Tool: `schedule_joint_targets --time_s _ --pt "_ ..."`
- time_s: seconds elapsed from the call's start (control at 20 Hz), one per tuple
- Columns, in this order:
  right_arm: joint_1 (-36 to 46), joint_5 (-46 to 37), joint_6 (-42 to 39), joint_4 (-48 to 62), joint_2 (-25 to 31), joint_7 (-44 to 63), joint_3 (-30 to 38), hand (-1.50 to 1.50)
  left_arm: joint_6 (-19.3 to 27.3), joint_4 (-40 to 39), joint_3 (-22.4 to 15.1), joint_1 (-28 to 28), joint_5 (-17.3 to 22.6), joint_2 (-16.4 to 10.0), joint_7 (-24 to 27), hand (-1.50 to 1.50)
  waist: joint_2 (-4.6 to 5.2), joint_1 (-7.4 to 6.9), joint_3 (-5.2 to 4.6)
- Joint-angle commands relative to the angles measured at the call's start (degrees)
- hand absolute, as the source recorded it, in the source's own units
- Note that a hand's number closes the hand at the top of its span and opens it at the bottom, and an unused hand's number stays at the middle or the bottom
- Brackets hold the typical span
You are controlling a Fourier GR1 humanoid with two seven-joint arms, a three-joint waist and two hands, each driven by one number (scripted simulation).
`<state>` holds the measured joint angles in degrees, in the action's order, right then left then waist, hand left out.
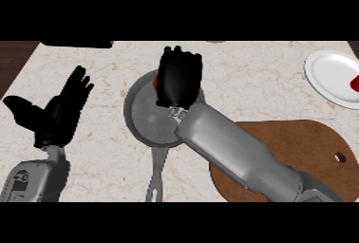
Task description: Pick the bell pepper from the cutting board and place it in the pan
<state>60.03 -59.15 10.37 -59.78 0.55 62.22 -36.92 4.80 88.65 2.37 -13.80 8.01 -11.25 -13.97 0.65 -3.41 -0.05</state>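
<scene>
Head view: the right hand (179, 78) hangs over the far rim of the pan (144, 121), fingers curled round the bell pepper (155, 82), only a red sliver of it showing. The cutting board (308, 142) lies at the pale marble countertop's (259, 80) near right corner, a white plate (329, 76) by the right edge. The left hand (60, 111) rests spread near the left edge.

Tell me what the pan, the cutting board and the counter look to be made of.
Pan: grey metal, probably, with a dull brushed sheen. Cutting board: likely wood, matte brown, with a hanging hole. Counter: stone by its look, perhaps marble, pale with fine veins.
</scene>
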Motion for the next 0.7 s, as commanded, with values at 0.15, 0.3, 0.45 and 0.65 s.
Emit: schedule_joint_targets --time_s 0.15,0.3,0.45,0.65 --pt "-0.61 5.79 12.47 11.91 -0.53 2.52 -3.05 1.5 -1.79 -0.28 0.21 2.43 0.36 -0.05 2.27 0.0 0.05 0.1 -0.01" --pt "-4.93 8.16 17.01 13.77 -0.53 4.08 2.71 1.5 -0.83 1.69 -2.08 3.42 -0.59 1.83 1.8 0.0 0.3 -0.46 0.08" --pt "-7.2 13.21 19.46 15.1 -0.53 1.11 3.2 -1.5 -1.29 0.55 0.59 0.93 0.46 -0.52 0.12 0.0 0.32 -0.14 0.09" --pt "-6.14 19.95 23.03 18.06 -0.53 -4.18 0.92 -1.5 -0.21 1.0 -0.61 2.5 -0.68 1.43 1.49 0.0 0.18 -0.26 0.07"
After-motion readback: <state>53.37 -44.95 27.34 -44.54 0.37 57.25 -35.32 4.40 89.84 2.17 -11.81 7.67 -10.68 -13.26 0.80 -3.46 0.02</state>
